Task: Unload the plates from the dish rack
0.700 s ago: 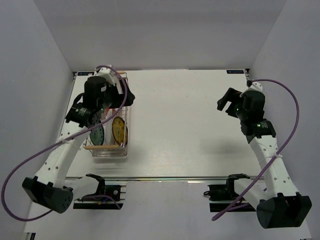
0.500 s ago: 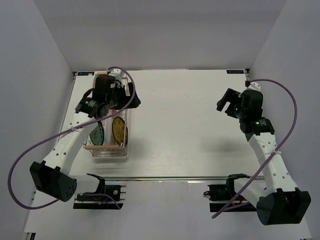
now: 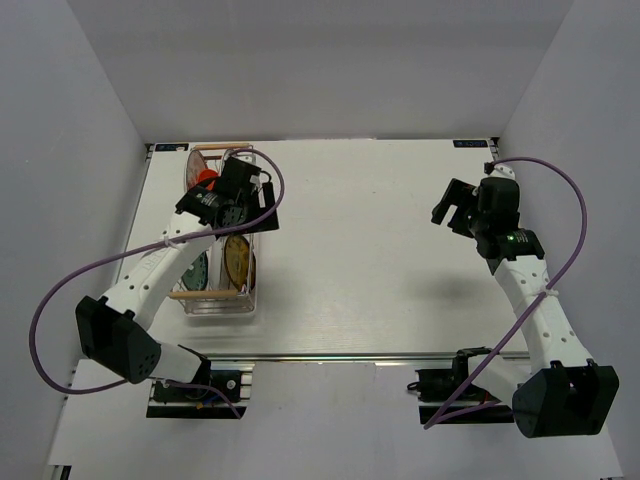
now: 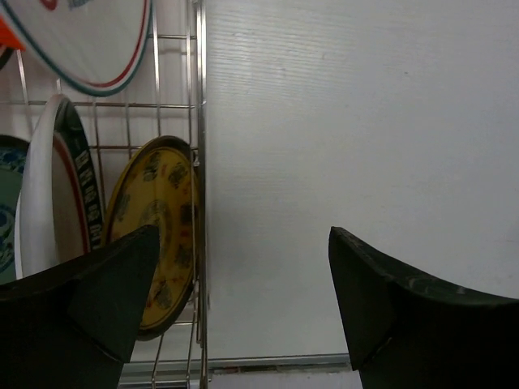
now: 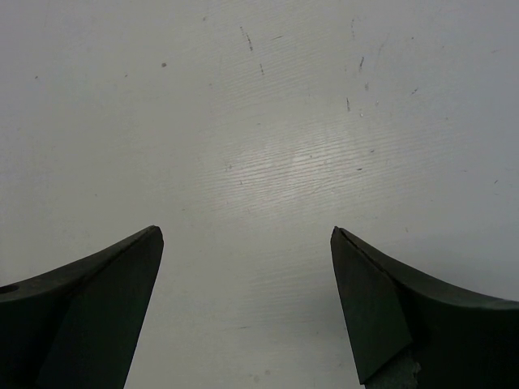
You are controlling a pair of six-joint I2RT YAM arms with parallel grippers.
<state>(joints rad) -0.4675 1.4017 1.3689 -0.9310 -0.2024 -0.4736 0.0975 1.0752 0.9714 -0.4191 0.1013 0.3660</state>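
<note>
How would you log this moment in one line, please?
left hand: open, over dish rack edge | right hand: open, over table | plates: all in rack | held: nothing

No writing can be read anywhere. Two small dark labels (image 3: 166,147) sit at the far corners of the bench (image 3: 380,250), too small to make out. Marks on the yellow patterned plate (image 4: 158,235) and on the white plate (image 4: 40,203) rim band form no legible letters.
</note>
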